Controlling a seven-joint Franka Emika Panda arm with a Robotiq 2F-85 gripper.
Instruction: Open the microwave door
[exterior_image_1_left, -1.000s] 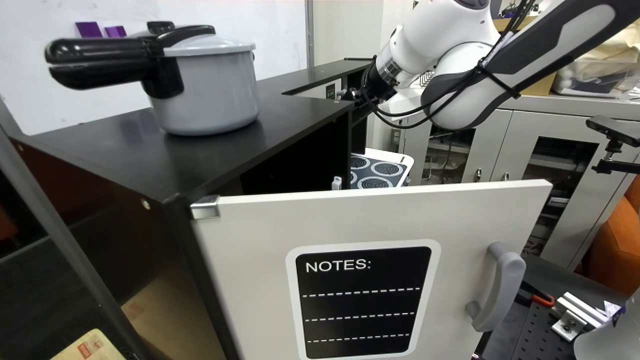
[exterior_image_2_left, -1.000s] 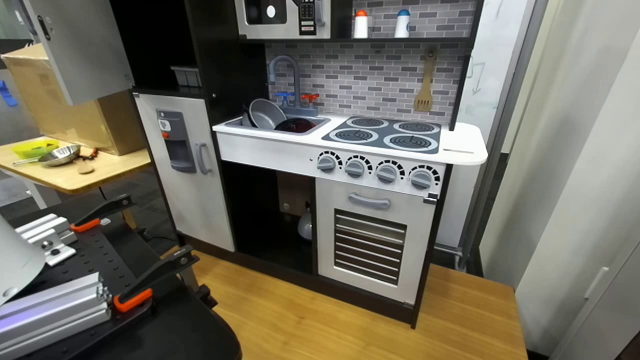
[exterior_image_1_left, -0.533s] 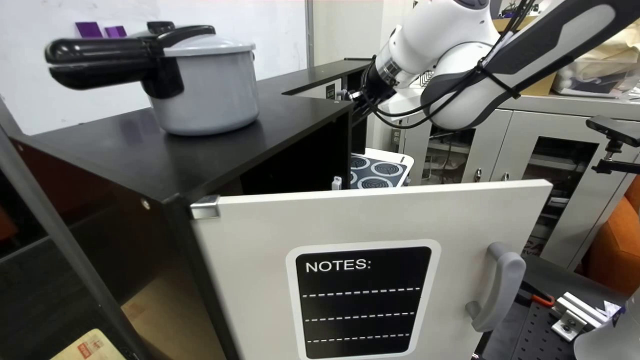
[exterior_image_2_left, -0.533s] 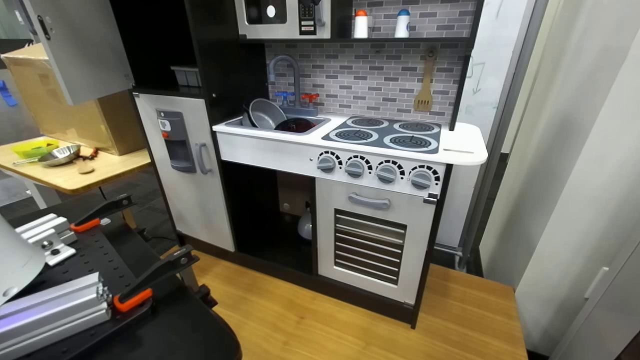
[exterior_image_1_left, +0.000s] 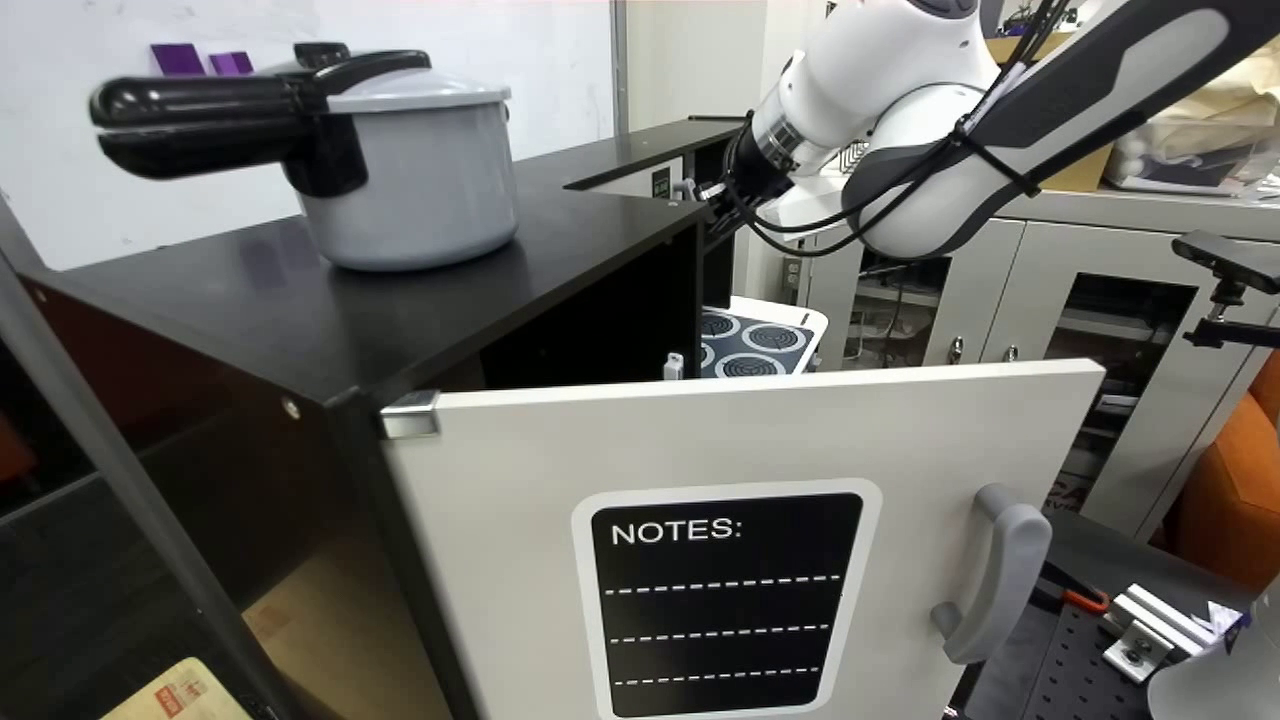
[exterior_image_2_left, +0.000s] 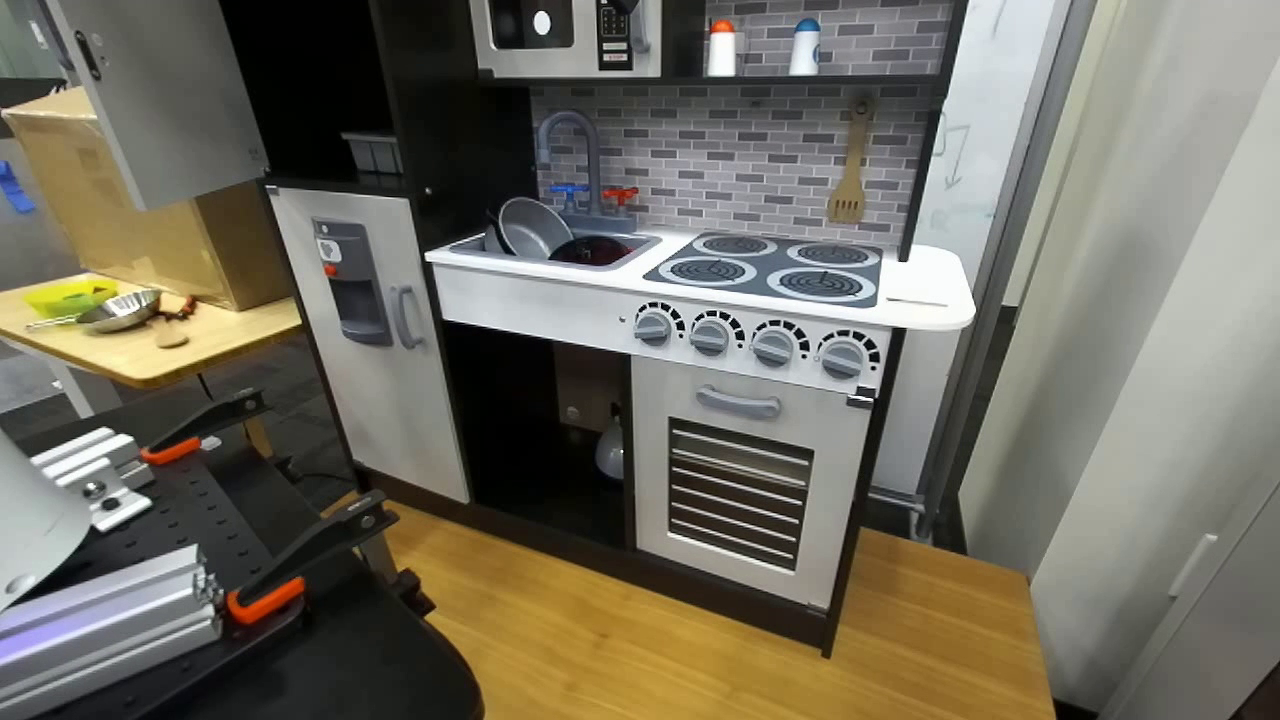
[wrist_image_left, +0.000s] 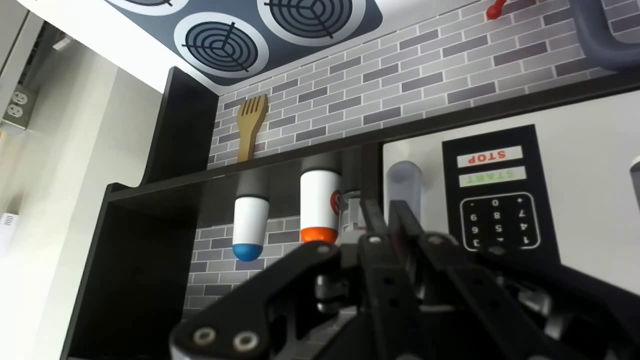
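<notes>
The microwave door (exterior_image_2_left: 530, 62) is white with a dark window and sits flush with its frame. Its grey upright handle (wrist_image_left: 404, 175) lies beside the black control panel (wrist_image_left: 500, 185) in the wrist view, which looks upside down. My gripper (wrist_image_left: 386, 205) is drawn together right at the handle, leaving only a slim gap at the tips. From the camera, its right finger covers part of the handle. I cannot tell whether the handle is caught between the fingers. In an exterior view a dark fingertip (exterior_image_2_left: 627, 5) overlaps the panel close to the handle (exterior_image_2_left: 640, 32); the rest is cut off.
Beside the microwave, an orange-topped shaker (wrist_image_left: 320, 202) and a blue-topped shaker (wrist_image_left: 251, 225) stand on the shelf. A white cupboard door (exterior_image_1_left: 750, 430) is swung out below the arm. A grey pot (exterior_image_1_left: 425, 185) rests on top of the unit. The stove (exterior_image_2_left: 770, 270) lies below.
In an exterior view, the dark fingertip over the control panel has shifted right, up to the handle, as the jaws closed. The arm and the microwave door look unmoved.
</notes>
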